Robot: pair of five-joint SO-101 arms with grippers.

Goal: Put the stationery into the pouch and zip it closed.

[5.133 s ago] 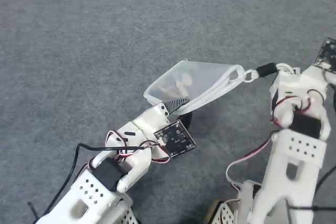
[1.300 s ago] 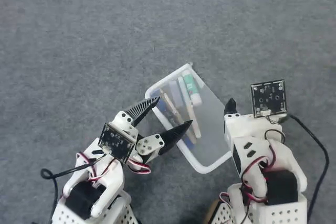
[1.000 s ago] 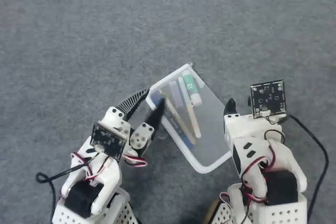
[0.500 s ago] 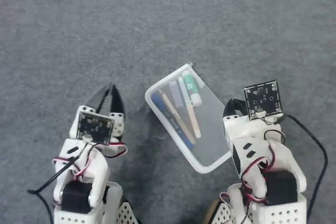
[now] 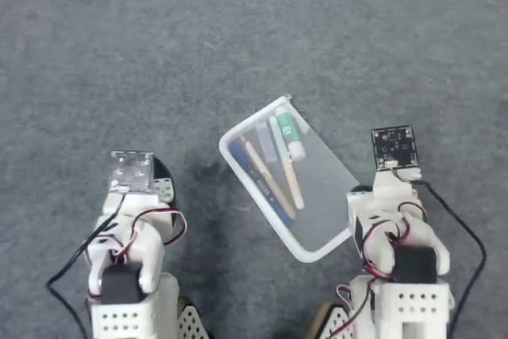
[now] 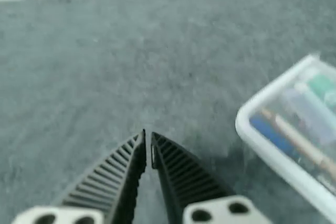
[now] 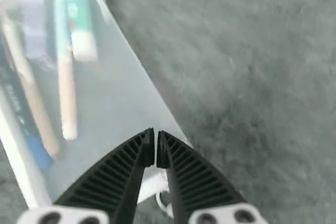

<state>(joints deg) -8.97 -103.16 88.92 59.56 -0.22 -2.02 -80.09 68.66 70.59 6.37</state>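
Note:
The clear pouch point(image 5: 317, 196) lies flat on the grey carpet between the two arms, its white edge running diagonally. Inside it lie several stationery pieces point(image 5: 274, 168): pens, a pencil and a green-and-white tube. In the left wrist view my left gripper point(image 6: 147, 139) is shut with nothing in it, off to the side of the pouch point(image 6: 273, 150). My right gripper point(image 7: 156, 137) is shut and empty over the pouch's corner point(image 7: 115, 87), where a small zip pull ring point(image 7: 164, 202) shows below the fingers. From above, both arms sit folded back at the near edge.
Grey carpet point(image 5: 119, 61) covers the whole table, with a pale wall strip along the far edge. The left arm's base point(image 5: 127, 275) and right arm's base point(image 5: 397, 275) stand at the near edge.
The pouch, earlier held up between both grippers, now lies flat. The left gripper let go, shut and drew back to the near left; the right arm also pulled back slightly.

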